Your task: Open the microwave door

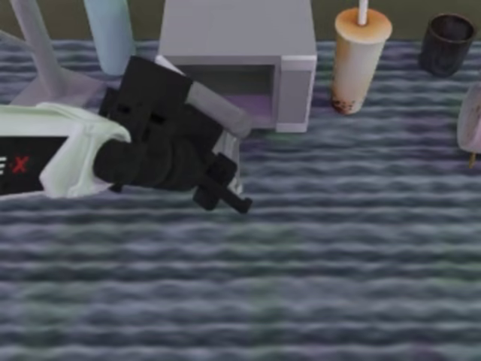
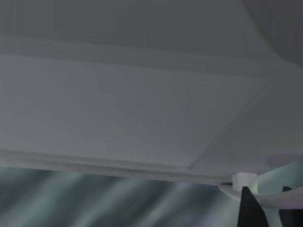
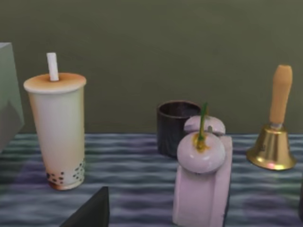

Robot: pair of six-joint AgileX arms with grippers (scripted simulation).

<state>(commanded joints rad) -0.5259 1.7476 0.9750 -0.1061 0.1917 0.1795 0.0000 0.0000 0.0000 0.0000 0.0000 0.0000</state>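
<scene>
On the table, the left gripper's fingers pinch the swung-open microwave door's handle edge.

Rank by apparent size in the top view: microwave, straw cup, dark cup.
1. microwave, by far the largest.
2. straw cup.
3. dark cup, smallest.

A wavy grey-blue and purple patterned tabletop fills the view (rippled like water). Behind it, toward twelve o'clock, stands a plain, evenly lit olive-brown wall.
</scene>
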